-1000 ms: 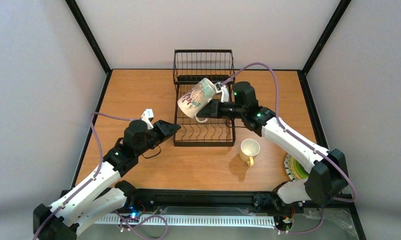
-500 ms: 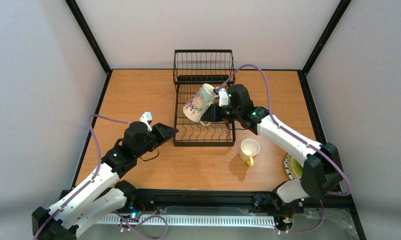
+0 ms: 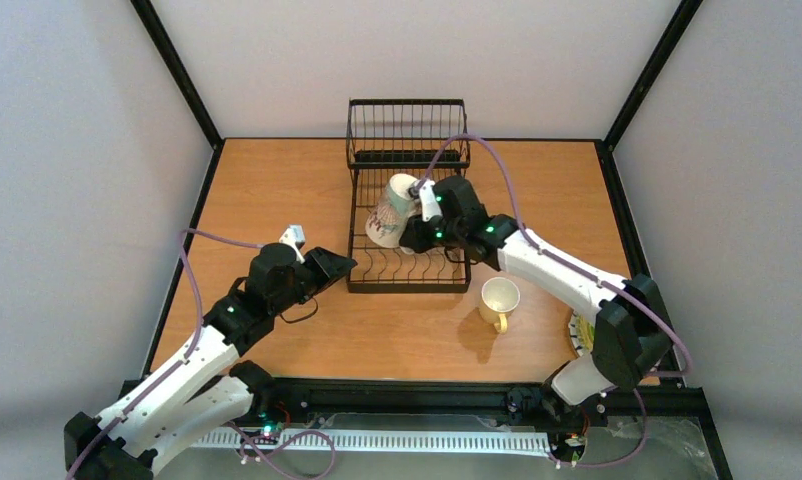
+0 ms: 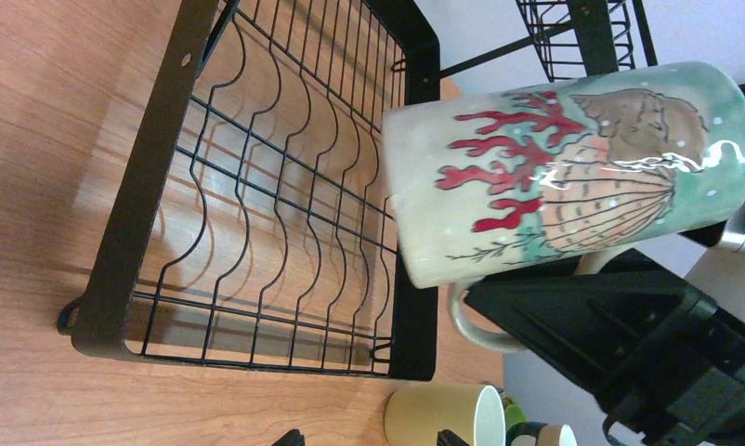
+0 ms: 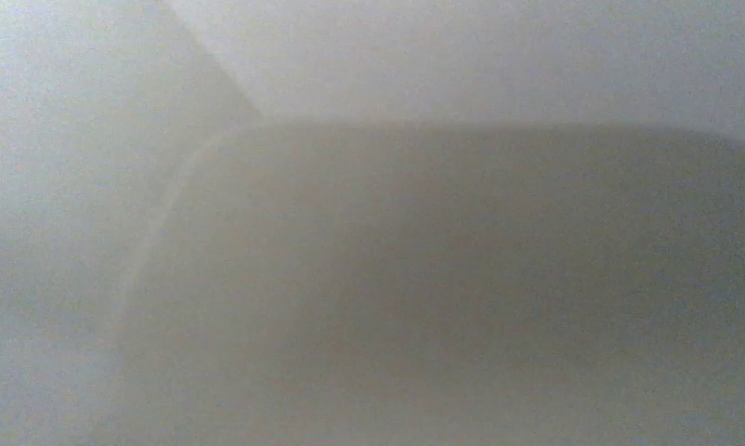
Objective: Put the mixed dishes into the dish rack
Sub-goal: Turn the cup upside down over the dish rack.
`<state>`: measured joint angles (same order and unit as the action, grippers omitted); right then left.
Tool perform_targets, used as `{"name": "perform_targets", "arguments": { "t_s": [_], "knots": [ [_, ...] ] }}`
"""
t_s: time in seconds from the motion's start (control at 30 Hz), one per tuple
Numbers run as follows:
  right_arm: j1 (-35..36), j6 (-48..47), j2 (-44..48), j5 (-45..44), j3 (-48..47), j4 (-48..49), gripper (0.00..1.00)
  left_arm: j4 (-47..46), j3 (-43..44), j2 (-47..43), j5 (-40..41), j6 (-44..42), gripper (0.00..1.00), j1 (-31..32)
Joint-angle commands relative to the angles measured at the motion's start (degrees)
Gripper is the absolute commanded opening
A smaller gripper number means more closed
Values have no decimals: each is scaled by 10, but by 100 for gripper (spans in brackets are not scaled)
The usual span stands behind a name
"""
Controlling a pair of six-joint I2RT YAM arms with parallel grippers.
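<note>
The white mug (image 3: pixel 388 211), painted with red coral and a shell, hangs tilted above the black wire dish rack (image 3: pixel 409 288). My right gripper (image 3: pixel 418 232) is shut on its handle side. In the left wrist view the white mug (image 4: pixel 573 167) lies sideways over the dish rack (image 4: pixel 155 177), with the right gripper's black body just below it. The right wrist view is filled by a blurred pale surface. My left gripper (image 3: pixel 341 262) stands open and empty at the rack's front left corner. A cream-yellow mug (image 3: pixel 499 298) stands upright right of the rack's front.
A lime-green plate (image 3: pixel 589 338) lies at the near right, partly under my right arm. The left wrist view shows the plate's green edge beyond the cream-yellow mug (image 4: pixel 438 415). The rack's taller basket (image 3: pixel 407 130) stands at the back.
My right arm has kept the white mug over the rack, tipping it more upright. The left arm has barely shifted.
</note>
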<state>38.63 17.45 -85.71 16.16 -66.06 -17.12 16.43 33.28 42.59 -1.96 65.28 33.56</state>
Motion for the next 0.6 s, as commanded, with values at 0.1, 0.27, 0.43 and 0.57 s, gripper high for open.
{"name": "perform_targets", "arguments": {
  "t_s": [0.1,0.27,0.43,0.57],
  "knots": [
    [53,-74,-19,-127,-28,61,2,18,20,-2,5,-16,79,6],
    [73,-95,-26,-211,0,99,2,25,20,-5,8,-24,79,6],
    [89,-115,-37,-281,28,157,2,30,21,-7,11,-29,79,6],
    [94,-122,-60,-304,40,205,2,34,21,-7,14,-32,79,6]
  ]
}}
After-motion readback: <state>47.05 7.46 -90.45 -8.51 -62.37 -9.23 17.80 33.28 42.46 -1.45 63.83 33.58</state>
